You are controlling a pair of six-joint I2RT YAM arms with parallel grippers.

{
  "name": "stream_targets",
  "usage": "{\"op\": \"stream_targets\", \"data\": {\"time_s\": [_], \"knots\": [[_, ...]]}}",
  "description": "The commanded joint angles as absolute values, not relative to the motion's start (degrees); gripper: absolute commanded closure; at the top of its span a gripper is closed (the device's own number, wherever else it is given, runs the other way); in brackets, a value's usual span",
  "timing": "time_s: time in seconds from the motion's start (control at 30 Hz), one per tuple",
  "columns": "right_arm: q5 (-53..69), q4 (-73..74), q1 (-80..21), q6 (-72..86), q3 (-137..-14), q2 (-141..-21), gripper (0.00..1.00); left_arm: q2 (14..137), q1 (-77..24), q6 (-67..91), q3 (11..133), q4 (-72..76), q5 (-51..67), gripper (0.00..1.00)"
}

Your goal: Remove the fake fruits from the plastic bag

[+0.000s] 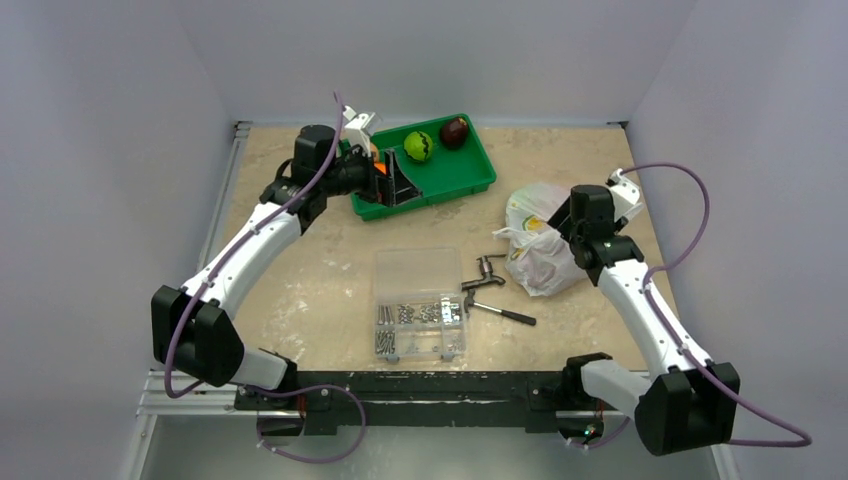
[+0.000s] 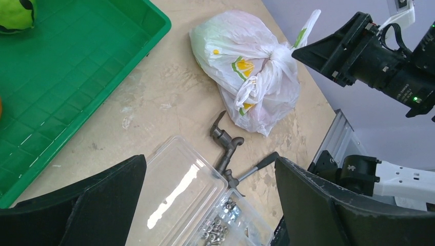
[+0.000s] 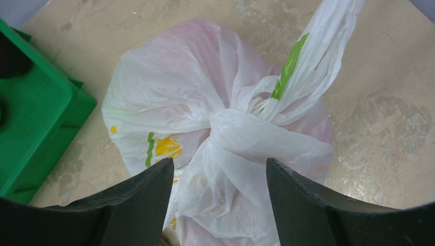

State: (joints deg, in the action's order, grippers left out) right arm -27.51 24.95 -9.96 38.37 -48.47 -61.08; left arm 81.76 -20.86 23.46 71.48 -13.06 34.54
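One plastic bag lies on the counter at my right side, just beyond the far right corner of the screw box. It is thin, crinkled and milky white, with a small yellow and green print on its side and a faint pink blush showing through the film. Its neck is tied in a tight knot, and one twisted handle with a green stripe stretches up and away from that knot. I cannot make out single fruits inside it.

At the far side of the counter sits a green tray. In it rest a yellow-green fruit and a dark maroon fruit, close together near the far rim. The clear screw box stands near the middle, lid open, with screws heaped in its near compartments. Between it and the bag lie a dark metal fitting and a small tool with a dark handle.

My right claw hangs directly over the bag, released, its fingers spread with the knot and the bunched film below it between them; it grips nothing. My left claw is spread wide over the tray's near left corner and holds nothing.
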Motion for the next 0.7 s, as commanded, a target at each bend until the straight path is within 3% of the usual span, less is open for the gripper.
{"op": "stream_targets", "data": {"time_s": [0.0,0.13,0.33,0.57,0.67], "knots": [[-28.75,23.81,-8.21,42.28,-49.02,-64.2,0.34,80.66,-21.26,21.07,73.92,-13.06,34.52,0.04],[-32.18,22.26,-8.09,40.85,-48.99,-68.19,0.34,80.61,-21.27,21.0,74.18,-13.21,34.57,0.04],[-36.2,20.15,-8.03,40.39,-46.53,-70.02,0.49,79.96,-21.27,20.97,73.65,-12.33,34.64,0.05],[-36.52,12.71,-8.09,33.76,-42.89,-69.49,0.95,79.68,-21.26,21.12,72.62,-10.29,35.55,0.06],[-32.65,8.64,-8.17,29.85,-41.8,-67.15,1.0,80.07,-21.31,21.09,72.25,-9.83,35.18,0.06]]}}
